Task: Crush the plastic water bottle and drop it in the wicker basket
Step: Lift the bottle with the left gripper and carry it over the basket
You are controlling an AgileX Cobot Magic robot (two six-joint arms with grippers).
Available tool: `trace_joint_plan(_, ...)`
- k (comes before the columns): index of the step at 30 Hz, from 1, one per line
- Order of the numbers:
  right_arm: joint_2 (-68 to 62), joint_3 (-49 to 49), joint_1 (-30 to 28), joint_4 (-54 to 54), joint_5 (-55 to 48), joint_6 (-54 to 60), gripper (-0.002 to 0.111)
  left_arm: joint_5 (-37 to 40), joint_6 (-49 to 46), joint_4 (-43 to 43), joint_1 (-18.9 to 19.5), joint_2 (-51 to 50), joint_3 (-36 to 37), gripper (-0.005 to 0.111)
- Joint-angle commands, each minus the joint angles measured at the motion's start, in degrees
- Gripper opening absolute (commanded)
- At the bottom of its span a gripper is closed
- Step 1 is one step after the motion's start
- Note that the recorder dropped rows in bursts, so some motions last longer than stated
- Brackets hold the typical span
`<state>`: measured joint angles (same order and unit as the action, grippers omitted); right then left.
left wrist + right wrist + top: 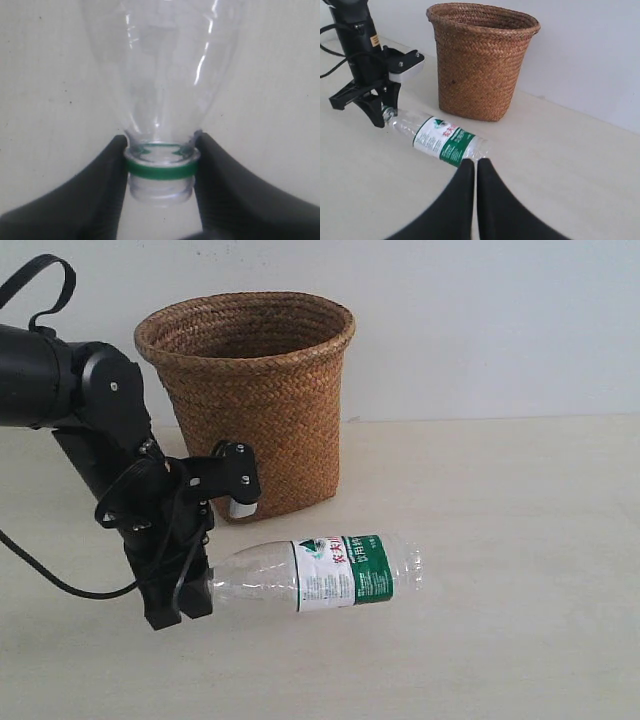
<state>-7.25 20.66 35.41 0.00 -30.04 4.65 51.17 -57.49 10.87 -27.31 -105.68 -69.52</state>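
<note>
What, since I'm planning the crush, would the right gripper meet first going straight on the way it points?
Probably the plastic water bottle, at its base end beyond the label: the right gripper, tips closed, aims at it. Depth is unclear; the wicker basket stands farther behind.

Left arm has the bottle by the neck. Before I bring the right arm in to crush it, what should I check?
1. Left pincer grip on the plastic water bottle: ok, shut on the neck at the green ring.
2. Cap off so air can escape: ok, the mouth looks bare.
3. Right pincer ready to press: ok, shut and pointing at the bottle's base end; contact cannot tell.
4. Bottle crushed: not ok, the body is round and full.
5. Wicker basket upright, mouth open: ok.
</note>
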Motion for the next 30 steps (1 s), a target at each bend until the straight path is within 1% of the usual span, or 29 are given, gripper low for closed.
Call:
trace_joint_plan(1,7.2,-4.0,0.1,4.5,2.6,-3.3,0.0,2.5,1.1,-2.5,0.1,2.4,0.3,0.004)
trace_joint_plan(3,7.2,-4.2,0.1,6.2,1.4,-8.5,0.0,2.7,4.2,-5.7,0.1,3.6,0.3,0.004)
trace_joint_plan(5,7.2,-4.2,0.1,8.2,1.2,-11.9,0.0,2.8,5.4,-8.5,0.1,5.0,0.3,0.004)
trace_joint_plan(7,7.2,-4.2,0.1,10.4,1.2,-12.5,0.0,3.0,5.8,-10.9,0.2,6.6,0.3,0.004)
trace_joint_plan(12,7.2,-4.2,0.1,11.7,1.0,-12.5,0.0,2.9,6.1,-11.8,0.4,11.1,-0.5,0.004)
trace_joint_plan(15,7.2,-4.2,0.1,11.5,1.0,-12.1,0.0,-0.1,8.5,-14.5,0.4,13.7,-0.5,0.004)
trace_joint_plan(20,7.2,-4.2,0.1,11.7,0.7,-12.0,0.0,-5.8,14.3,-24.8,0.7,16.5,-0.5,0.004)
trace_joint_plan(22,7.2,-4.2,0.1,11.7,0.3,-12.0,0.0,-7.6,15.8,-26.7,1.2,17.2,-0.5,0.004)
trace_joint_plan(25,7.2,-4.2,0.1,11.7,-0.2,-12.0,0.0,-8.2,16.1,-27.3,2.2,17.6,-1.1,0.004)
trace_joint_plan(30,7.2,-4.2,0.1,11.7,-0.3,-12.0,0.0,-6.0,16.6,-26.8,2.8,17.8,-4.4,0.004)
